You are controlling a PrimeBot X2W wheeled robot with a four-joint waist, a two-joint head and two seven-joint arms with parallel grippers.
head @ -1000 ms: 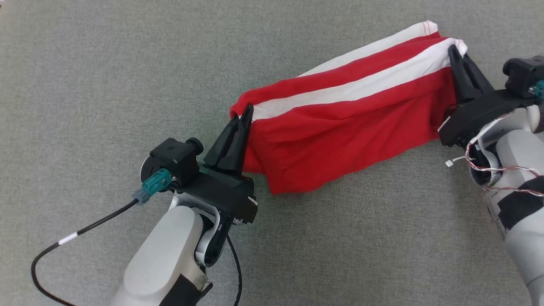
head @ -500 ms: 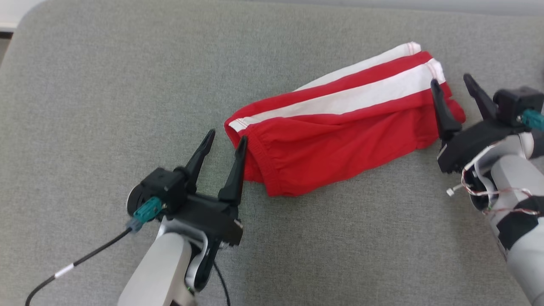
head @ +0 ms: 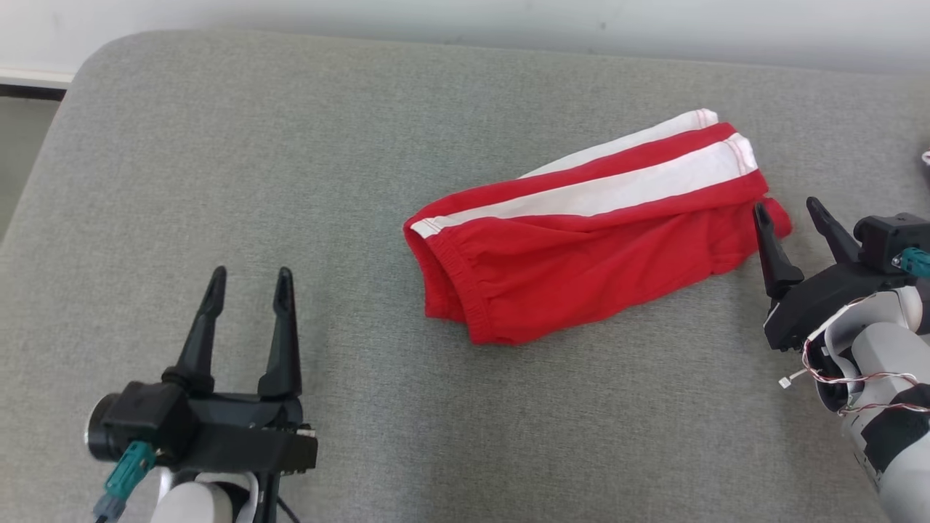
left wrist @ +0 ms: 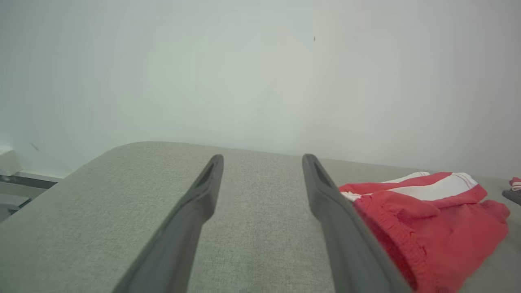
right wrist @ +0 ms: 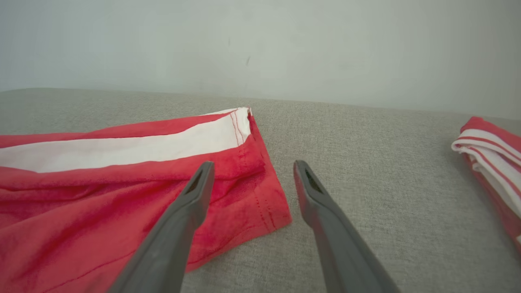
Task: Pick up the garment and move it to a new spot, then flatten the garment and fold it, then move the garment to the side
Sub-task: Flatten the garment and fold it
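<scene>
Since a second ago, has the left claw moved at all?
Yes. The left gripper was clamped on the waistband end of the red shorts; now it stands open, well apart from them, drawn back to the left and toward the robot.

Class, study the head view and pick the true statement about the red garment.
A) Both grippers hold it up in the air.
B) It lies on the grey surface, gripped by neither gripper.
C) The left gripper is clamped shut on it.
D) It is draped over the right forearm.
B: the red garment lies on the grey surface. The left gripper stands well apart and the right gripper is at its end, both with jaws open.
</scene>
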